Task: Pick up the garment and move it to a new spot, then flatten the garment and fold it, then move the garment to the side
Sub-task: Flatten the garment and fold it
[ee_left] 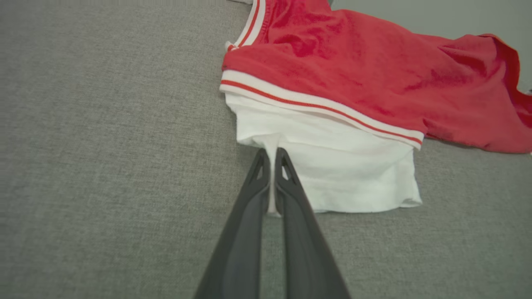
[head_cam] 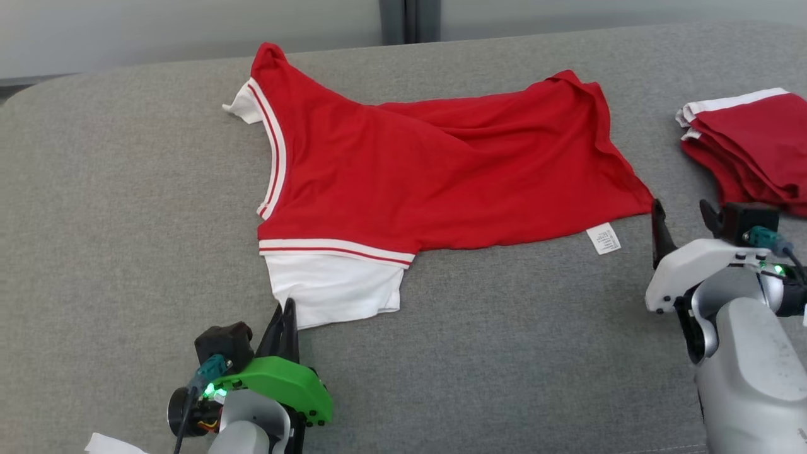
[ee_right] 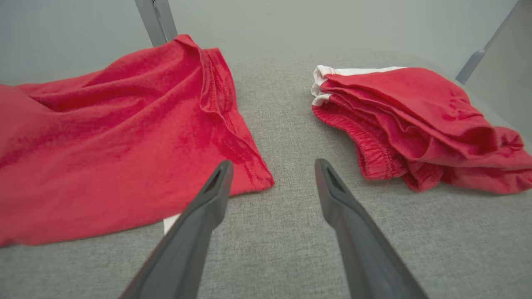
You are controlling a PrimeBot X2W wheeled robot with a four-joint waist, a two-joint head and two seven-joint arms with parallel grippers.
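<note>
The left claw [head_cam: 287, 312] is pinched tight on the near corner of the shirt [head_cam: 441, 170], at its white sleeve [head_cam: 334, 290], with cloth caught between the fingers. The right claw [head_cam: 684, 222] stands wide and holds nothing, just beside the hem corner at the shirt's 4 o'clock.

To lift well, I judge the right claw should close on that hem corner, taking both layers, before either arm rises. Both arms should then go up together so the cloth hangs spread rather than bunched. The thin bite on the sleeve could slip.

The shirt lies mid-counter [head_cam: 126, 221], collar toward 9 o'clock and hem toward 3. It is red, with white sleeves and red-striped white trim. Long folds rumple the body, and a white label [head_cam: 603, 238] shows at the near edge. A folded red pile [head_cam: 750, 145] sits apart at 2 o'clock.
</note>
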